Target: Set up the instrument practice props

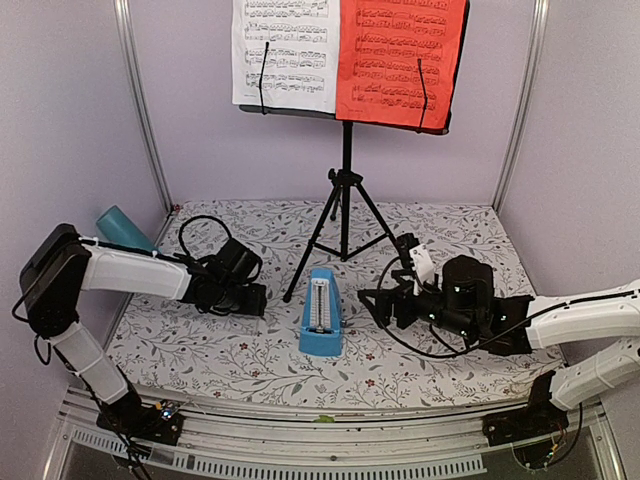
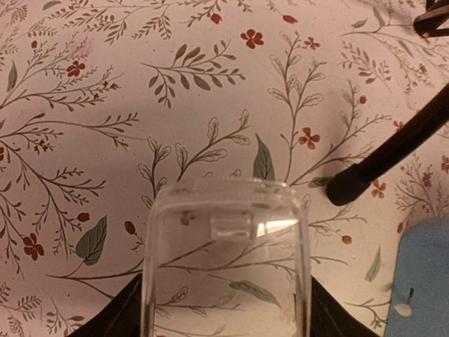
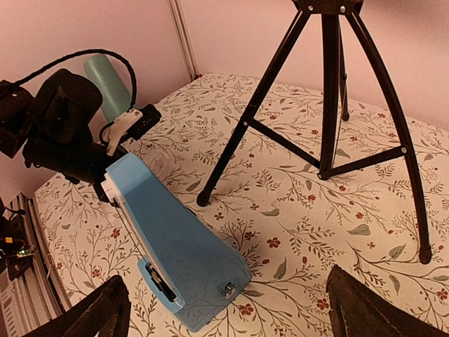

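My right hand (image 1: 372, 305) stands wide and empty, just beside the blue metronome (image 1: 321, 313) on the counter (image 1: 230, 360). My left hand stands a little over half open.

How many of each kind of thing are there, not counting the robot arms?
Sheets of music: 2 (white sheet of music, red sheet of music)
Black tripod music stand: 1
Small blue pyramid metronome: 1
Teal cylinder cup: 1
Clear plastic cover: 1
Total: 6

Black music stand (image 1: 345, 190); white sheet (image 1: 285, 50), red sheet (image 1: 400, 55) — black notation. Blue metronome (image 1: 321, 312). Teal cup (image 1: 125, 228). Tablecloth (image 1: 250, 350) white — grey-green leaf sprigs, red flowers.
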